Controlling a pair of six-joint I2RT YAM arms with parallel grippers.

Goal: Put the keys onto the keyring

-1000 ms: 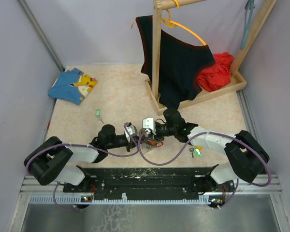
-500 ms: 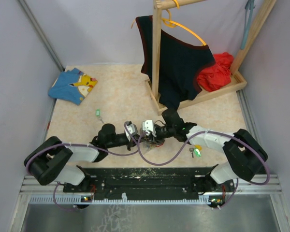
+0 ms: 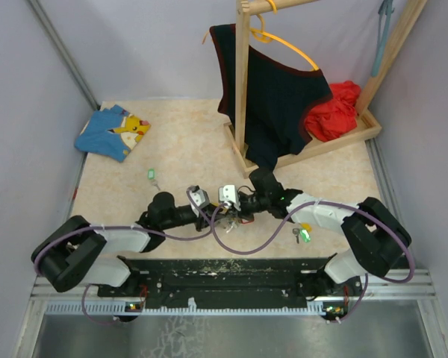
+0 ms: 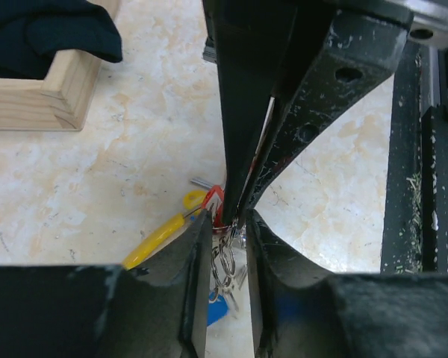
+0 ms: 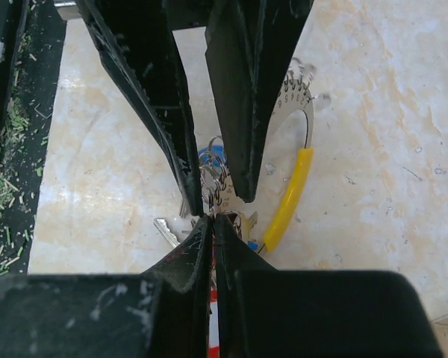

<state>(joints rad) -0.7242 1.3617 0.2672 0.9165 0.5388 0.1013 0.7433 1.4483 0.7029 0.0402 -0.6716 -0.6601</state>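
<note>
The keyring (image 3: 237, 217), a bunch of silver rings with a yellow loop (image 4: 157, 237) and red and blue tags, is between both grippers above the table's near middle. My left gripper (image 4: 224, 224) is slightly open round the silver rings (image 4: 225, 257), with a blue tag (image 4: 216, 307) below them. My right gripper (image 5: 213, 218) is shut on the bunch at its red tag (image 4: 216, 203), tip to tip with the left fingers (image 5: 157, 112). The yellow loop (image 5: 290, 190) is held up off the table. A silver key (image 5: 164, 227) lies by the bunch. Loose green-headed keys lie at left (image 3: 152, 176) and right (image 3: 304, 236).
A wooden rack (image 3: 243, 89) with a base tray (image 3: 369, 127) stands at the back right, holding a dark shirt (image 3: 280, 97) on an orange hanger and a red cloth (image 3: 336, 108). A blue printed garment (image 3: 112, 133) lies far left. A black rail (image 3: 224, 272) runs along the near edge.
Both grippers have hardly shifted sideways, staying tip to tip at the keyring. The left arm's elbow has drawn back and down.
</note>
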